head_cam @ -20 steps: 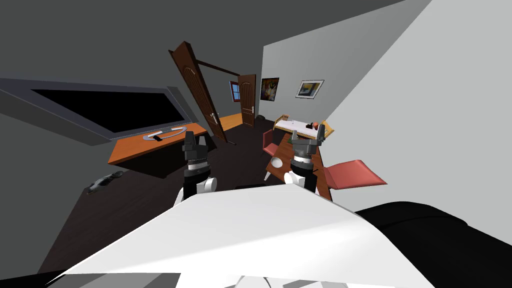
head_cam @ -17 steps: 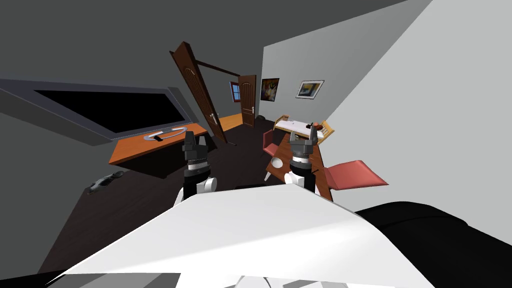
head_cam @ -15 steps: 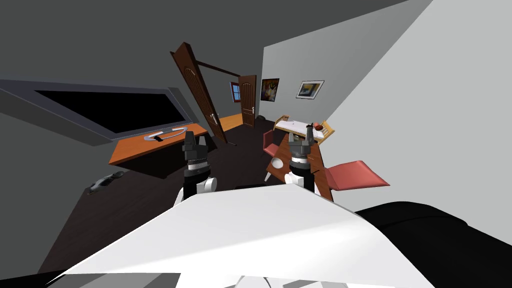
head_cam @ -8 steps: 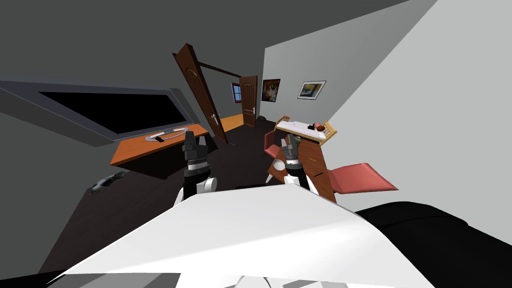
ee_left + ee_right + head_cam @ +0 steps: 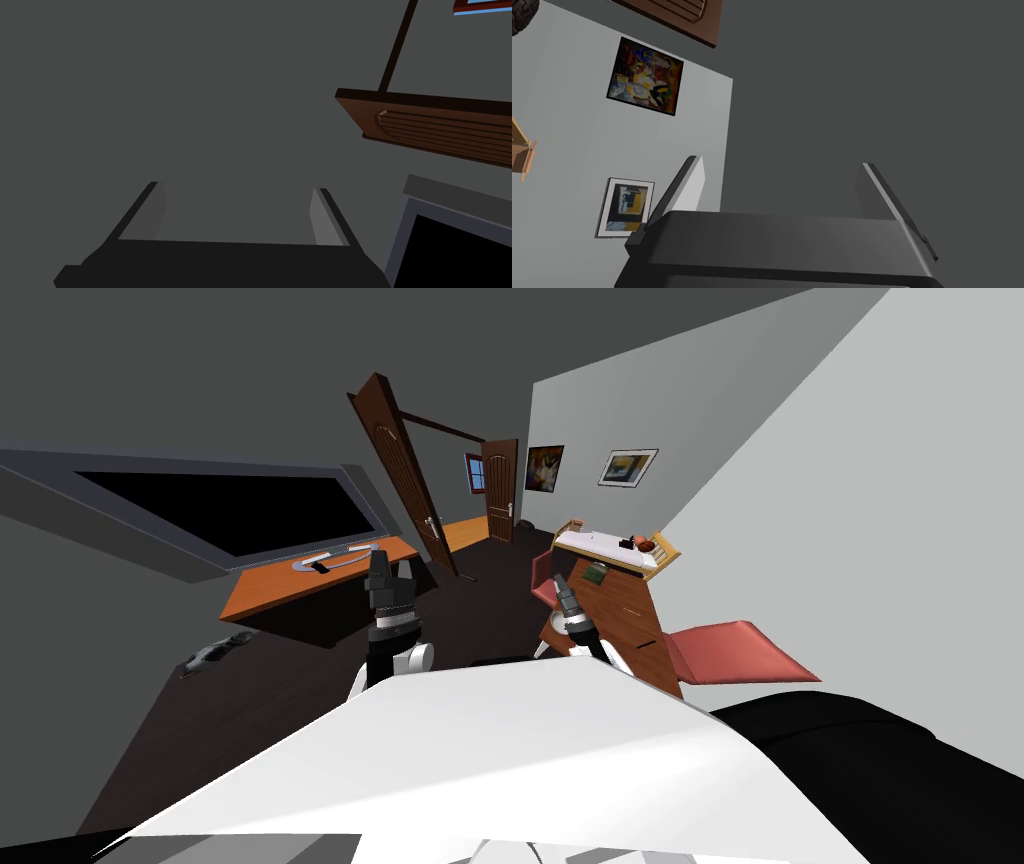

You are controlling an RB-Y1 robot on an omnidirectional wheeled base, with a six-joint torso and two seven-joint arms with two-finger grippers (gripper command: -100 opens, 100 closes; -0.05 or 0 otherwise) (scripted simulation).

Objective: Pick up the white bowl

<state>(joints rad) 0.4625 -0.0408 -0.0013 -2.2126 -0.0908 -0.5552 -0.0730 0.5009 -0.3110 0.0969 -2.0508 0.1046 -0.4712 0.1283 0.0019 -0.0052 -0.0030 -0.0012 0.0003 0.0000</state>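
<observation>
My right gripper (image 5: 559, 584) hangs over the near left corner of the brown table (image 5: 630, 623), tilted up and to the left. In the right wrist view its fingers (image 5: 693, 186) stand wide apart with nothing between them; the gripper (image 5: 780, 165) faces a wall. The white bowl on that corner is partly hidden behind my right gripper. My left gripper (image 5: 386, 565) is raised in front of the orange desk (image 5: 300, 581), open and empty (image 5: 237, 187).
Two red chairs flank the brown table, one at its right (image 5: 745, 650) and one at its far left (image 5: 544, 575). A small bed (image 5: 608, 547) with a red thing on it stands beyond. An open brown door (image 5: 400, 478) leans at centre. Dark floor (image 5: 480, 598) lies between desk and table.
My right gripper has swung left and down across the table to its near left corner. The bowl, seen there before, is now partly covered by the arm. The left arm has not moved.
</observation>
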